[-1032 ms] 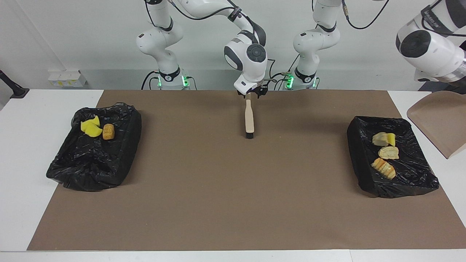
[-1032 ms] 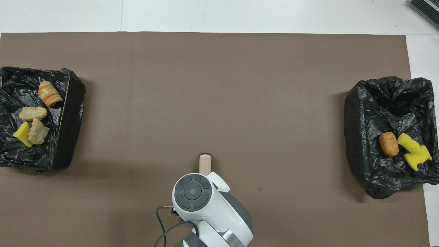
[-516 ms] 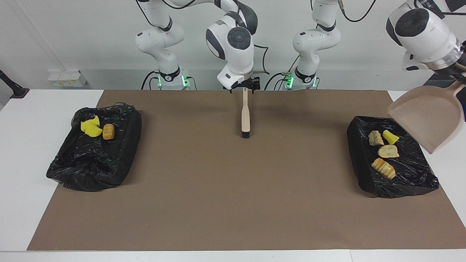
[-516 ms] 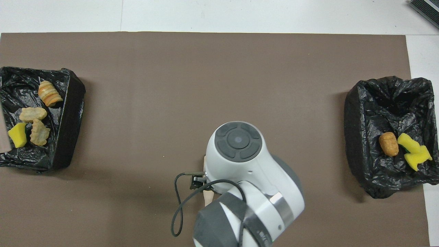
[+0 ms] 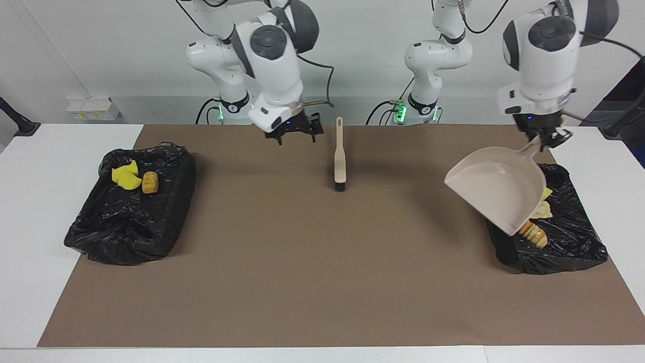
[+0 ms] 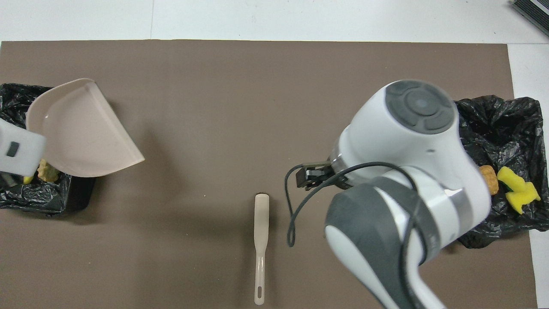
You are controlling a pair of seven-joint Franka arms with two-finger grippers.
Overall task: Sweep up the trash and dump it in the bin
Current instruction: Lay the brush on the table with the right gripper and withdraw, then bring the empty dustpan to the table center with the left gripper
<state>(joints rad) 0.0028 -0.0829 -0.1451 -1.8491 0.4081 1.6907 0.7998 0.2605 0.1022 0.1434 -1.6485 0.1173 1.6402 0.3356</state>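
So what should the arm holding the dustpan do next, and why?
Probably lower it and set it down on the brown mat. The left gripper holds the dustpan by its handle, tilted over the bin at its end of the table, and the pan looks empty. No scraps show on the mat, and the brush already lies there, let go, with the right gripper open above the mat.

1. One camera sits high across the tabletop from me, facing my two bases along its top edge and taking in the whole brown mat.
2. The other hangs high above my own end, looking forward and steeply down; my arms enter from the bottom.
3. Both share the mat, brush and both black-lined bins, turned half a turn about.
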